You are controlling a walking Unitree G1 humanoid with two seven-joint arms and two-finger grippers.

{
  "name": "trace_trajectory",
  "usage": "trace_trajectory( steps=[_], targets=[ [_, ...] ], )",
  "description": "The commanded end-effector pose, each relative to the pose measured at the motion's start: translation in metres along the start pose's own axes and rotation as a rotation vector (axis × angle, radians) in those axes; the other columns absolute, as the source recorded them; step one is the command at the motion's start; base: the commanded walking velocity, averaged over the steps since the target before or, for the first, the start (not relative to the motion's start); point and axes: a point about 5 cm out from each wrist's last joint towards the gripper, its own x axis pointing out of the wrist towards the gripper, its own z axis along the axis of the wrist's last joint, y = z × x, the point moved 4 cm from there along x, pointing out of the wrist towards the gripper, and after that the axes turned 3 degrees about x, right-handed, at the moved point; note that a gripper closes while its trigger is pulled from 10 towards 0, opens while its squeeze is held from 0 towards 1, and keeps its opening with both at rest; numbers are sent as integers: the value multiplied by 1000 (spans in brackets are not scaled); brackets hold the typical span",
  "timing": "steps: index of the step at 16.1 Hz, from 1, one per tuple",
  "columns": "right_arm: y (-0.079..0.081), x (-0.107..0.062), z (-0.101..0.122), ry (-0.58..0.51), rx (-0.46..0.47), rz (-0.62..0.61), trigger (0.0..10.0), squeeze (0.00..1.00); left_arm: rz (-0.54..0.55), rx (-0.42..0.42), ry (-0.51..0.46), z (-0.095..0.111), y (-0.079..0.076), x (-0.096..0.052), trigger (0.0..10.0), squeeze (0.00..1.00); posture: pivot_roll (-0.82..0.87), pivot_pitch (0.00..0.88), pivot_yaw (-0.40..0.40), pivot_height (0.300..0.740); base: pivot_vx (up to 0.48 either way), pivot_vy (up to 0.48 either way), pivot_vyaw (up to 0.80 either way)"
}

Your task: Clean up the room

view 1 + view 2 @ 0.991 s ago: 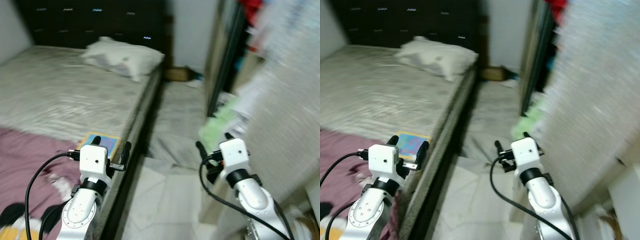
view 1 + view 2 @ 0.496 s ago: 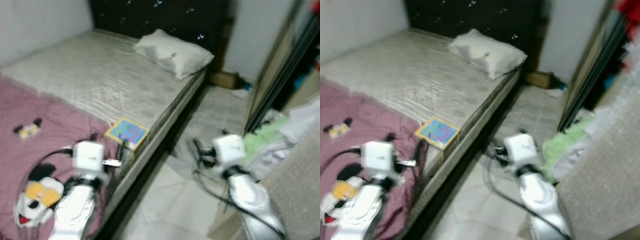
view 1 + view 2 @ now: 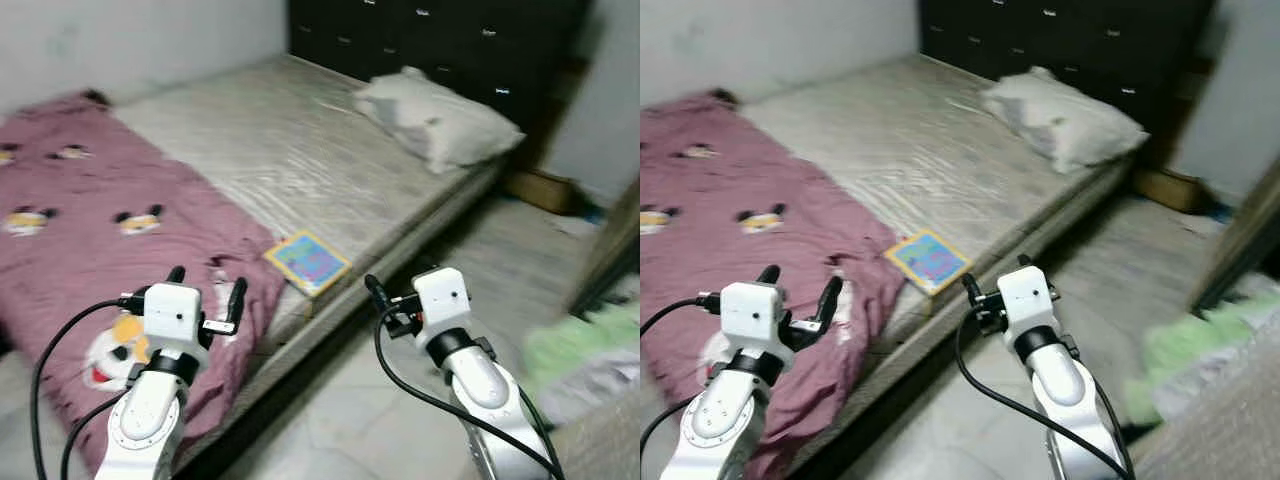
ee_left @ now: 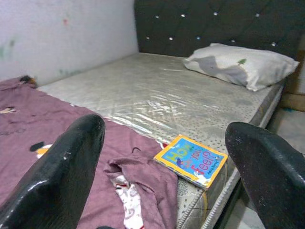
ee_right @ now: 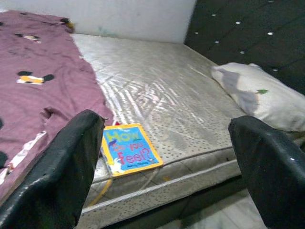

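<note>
1. Book point(image 3: 307, 261): a children's picture book with a yellow border and blue cover is lying flat on the bare mattress point(image 3: 300, 150), close to its near edge and just beside the bunched hem of the purple blanket point(image 3: 100, 220). In the left wrist view the same book point(image 4: 190, 160) is sitting between the two finger silhouettes; in the right wrist view it point(image 5: 127, 149) is lying next to one finger.

2. Surroundings: a white pillow point(image 3: 435, 115) is resting at the head of the bed against the dark tufted headboard point(image 3: 440, 40). The blanket, printed with cartoon mouse figures, is covering the left part of the bed and hanging over its side. Pale green cloth point(image 3: 580, 345) is spilling blurred out of the open wardrobe at the right.

3. Step in hand: judging from the layout, the robot is approaching and lining up on the bed, and the book is the likeliest first item to tidy. No object is being gripped.

4. Left gripper point(image 3: 206, 293): raised in front of the body over the blanket's edge, fingers spread wide and holding nothing.

5. Right gripper point(image 5: 162, 167): raised beside the bed frame, above the floor and level with the mattress edge, fingers spread wide and holding nothing.

6. Next move: the book lies thin and flat, so picking it up probably calls for stepping closer, lowering one gripper to the mattress edge, and getting a finger under the cover, or sliding the book outward so it overhangs.
</note>
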Motion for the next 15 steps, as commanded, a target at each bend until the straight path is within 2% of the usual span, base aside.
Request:
trace_trajectory(
  steps=[1,15],
  targets=[
    [-6,0,0,-2,-2,-22,10000,0,-20,2,-8,3,-5,1,10000,0,-61,50,-35,740,0,0,800],
    [-3,2,4,-17,-1,-10,10000,0,-51,-18,-13,4,-8,3,10000,0,-60,50,-32,740,0,0,800]
  ],
)
